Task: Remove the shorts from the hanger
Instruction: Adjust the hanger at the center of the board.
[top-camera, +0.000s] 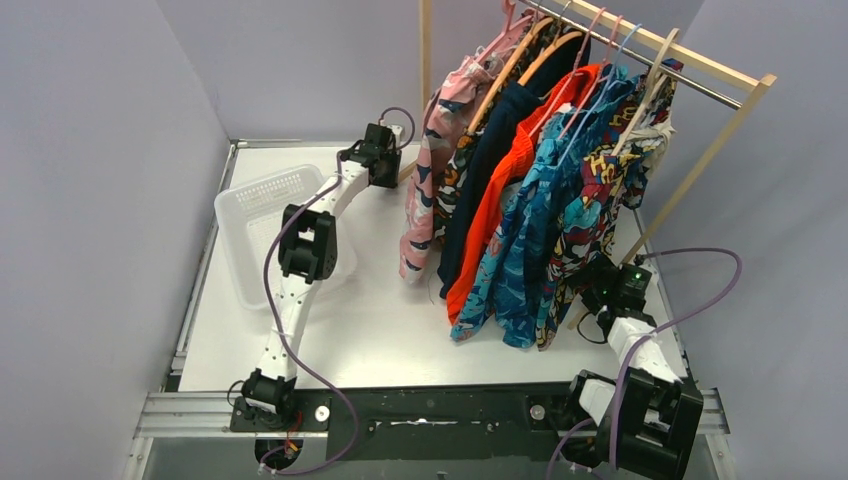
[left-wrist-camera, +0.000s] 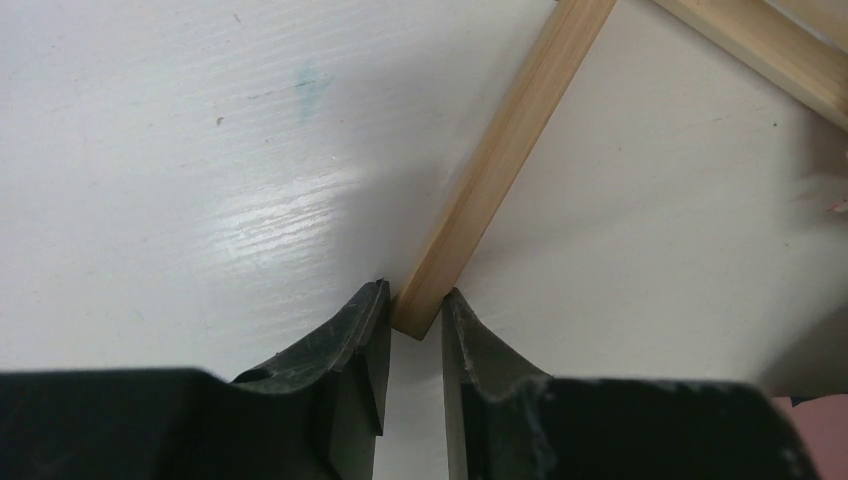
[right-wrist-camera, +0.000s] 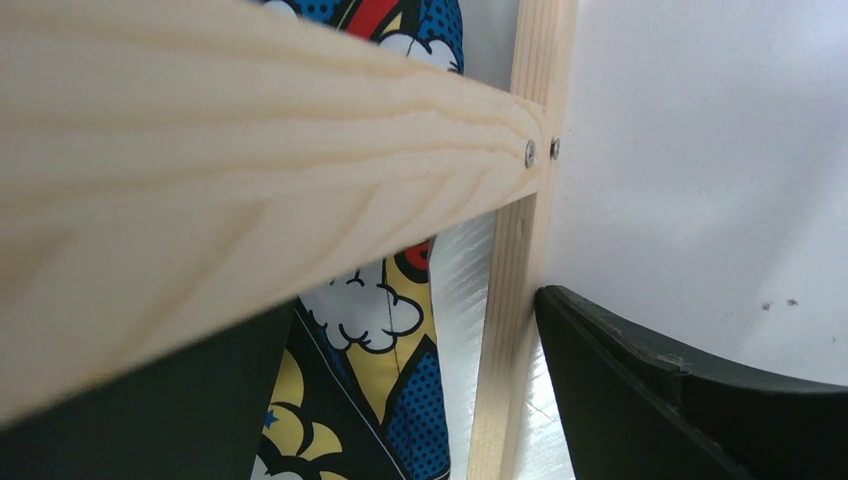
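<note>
A basket (top-camera: 238, 205) sits on the desk (top-camera: 380, 330), nearer the robot and to the left of the left end effector (left-wrist-camera: 415, 305). That end effector is narrowed onto the end of a wooden bar (left-wrist-camera: 500, 160) of the rack. Both fingers (left-wrist-camera: 365, 325) look pressed against the wood, so it grips frame, not cloth.

The shorts (top-camera: 520, 200) hang just to its right and higher up, packed in a tight row on hangers (top-camera: 560, 50) from the rail (top-camera: 650, 65). Going outward from the left end effector:

- pink pair (top-camera: 425, 190), with navy and white print, nearest to it
- black pair (top-camera: 458, 165), with orange and white print, mostly hidden
- navy pair (top-camera: 490, 170), plain
- orange pair (top-camera: 505, 195), plain
- teal pair (top-camera: 520, 265), patterned
- comic pair (top-camera: 590, 200), many-coloured

The comic pair hangs just up and left of the right end effector (top-camera: 608, 278). That one is spread wide and empty. A slim foot bar of the rack lies between its fingers, and an upright (right-wrist-camera: 250, 170) crosses close in front. Comic print shows just beyond.

The shorts look light, thin and limp. They would likely drape, bunch and slide rather than keep any shape, and nothing about them seems fragile. A pinch on a free outer leg, low down where it hangs clear of its neighbour, looks the easiest hold, and the pink pair offers that to the left end effector. A pull there will probably swing the hanger and may tug the rack. How each pair is fixed to its hanger cannot be made out.
</note>
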